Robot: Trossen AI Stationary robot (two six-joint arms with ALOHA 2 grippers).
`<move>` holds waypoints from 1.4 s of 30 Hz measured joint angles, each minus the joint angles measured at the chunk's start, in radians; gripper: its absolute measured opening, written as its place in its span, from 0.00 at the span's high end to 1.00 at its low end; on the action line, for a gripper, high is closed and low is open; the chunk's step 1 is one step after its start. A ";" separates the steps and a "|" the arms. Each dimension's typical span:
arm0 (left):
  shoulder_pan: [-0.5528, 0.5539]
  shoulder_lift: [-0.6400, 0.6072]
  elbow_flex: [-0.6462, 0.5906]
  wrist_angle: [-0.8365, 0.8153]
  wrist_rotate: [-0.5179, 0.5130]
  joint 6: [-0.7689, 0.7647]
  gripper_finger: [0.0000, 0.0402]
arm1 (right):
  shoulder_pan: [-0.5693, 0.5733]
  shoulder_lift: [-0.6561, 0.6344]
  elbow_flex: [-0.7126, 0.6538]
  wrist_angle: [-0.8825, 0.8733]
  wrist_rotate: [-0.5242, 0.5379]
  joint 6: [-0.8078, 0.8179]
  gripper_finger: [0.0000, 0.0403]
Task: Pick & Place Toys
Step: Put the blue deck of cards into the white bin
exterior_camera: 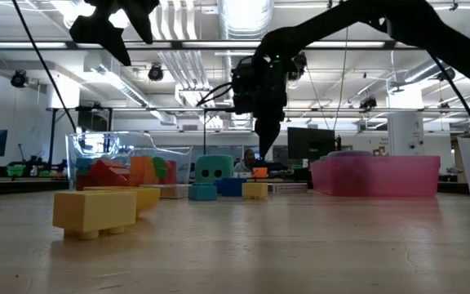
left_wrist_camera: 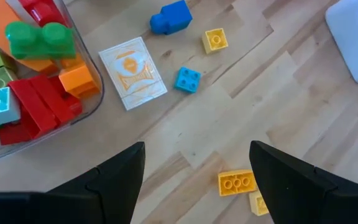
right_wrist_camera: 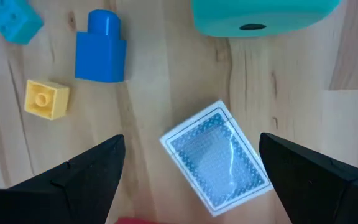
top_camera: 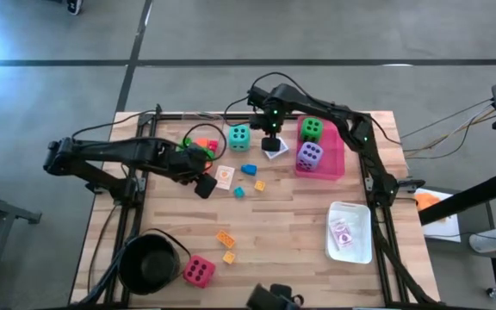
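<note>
a wooden table [top_camera: 300,215] seen from above, with two dark robot arms reaching in from its left and right edges. the right gripper [right_wrist_camera: 188,171] hung with fingers spread wide and empty, directly over a blue-backed picture card [right_wrist_camera: 218,157] lying flat near the table's far edge. the teal die [top_camera: 238,136] sat just beside that card, and a blue block [right_wrist_camera: 100,46], a yellow block [right_wrist_camera: 46,98] and a light blue block [right_wrist_camera: 15,18] lay near it. the left gripper [left_wrist_camera: 194,177] hovered near the table's middle, its fingers also open and holding nothing, above bare wood. close by it lay an orange-printed card [left_wrist_camera: 132,73], beside a clear tray [left_wrist_camera: 92,99] filled with red, orange and green blocks. the green die [top_camera: 312,129] and the purple die [top_camera: 309,156] rested inside a pink tray [top_camera: 330,164] by the far right corner. the pink-red die [top_camera: 198,270] stood at the near edge, touching or just beside a round black pot [top_camera: 149,263] at the near left corner. two orange-yellow blocks [top_camera: 225,238] lay near that die. a white tray [top_camera: 351,231] holding a small card sat by the right edge.
</note>
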 joint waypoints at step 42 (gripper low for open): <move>-0.015 -0.110 0.000 0.017 -0.010 -0.057 0.27 | 0.111 -0.010 -0.291 -0.012 -0.280 0.118 0.10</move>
